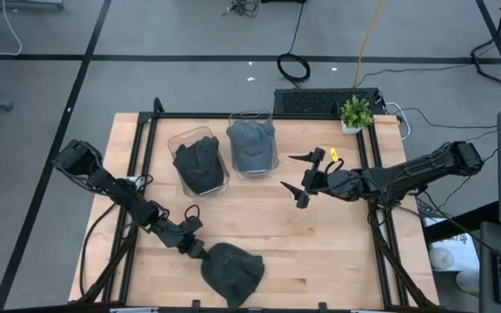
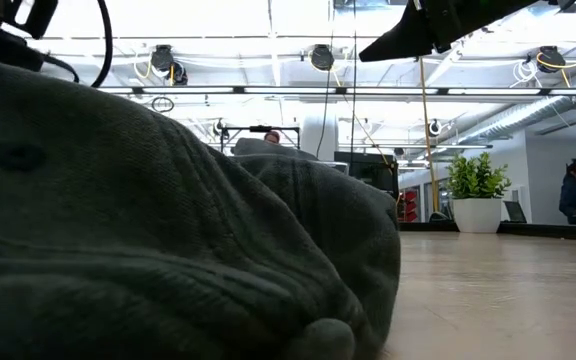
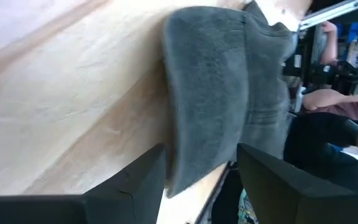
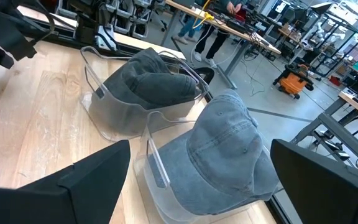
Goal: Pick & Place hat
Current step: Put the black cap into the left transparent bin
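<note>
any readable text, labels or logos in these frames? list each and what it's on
None readable in any view.
Dark hat by the left gripper: no logo shows.
Blue hat and black hat in clear bins: plain, no print.
Keyboard: key legends too small to read.

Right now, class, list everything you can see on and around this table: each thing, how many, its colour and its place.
Hats: three. Dark grey hat at the near table edge; black hat in the left clear bin; blue-grey hat in the right clear bin.
Potted plant: one, green, far right corner.
Keyboard: one, black, beyond the far edge.
Table: one, light wood.
Left claw: open, at the dark grey hat's brim.
Right claw: open, above the table's right half.
</note>
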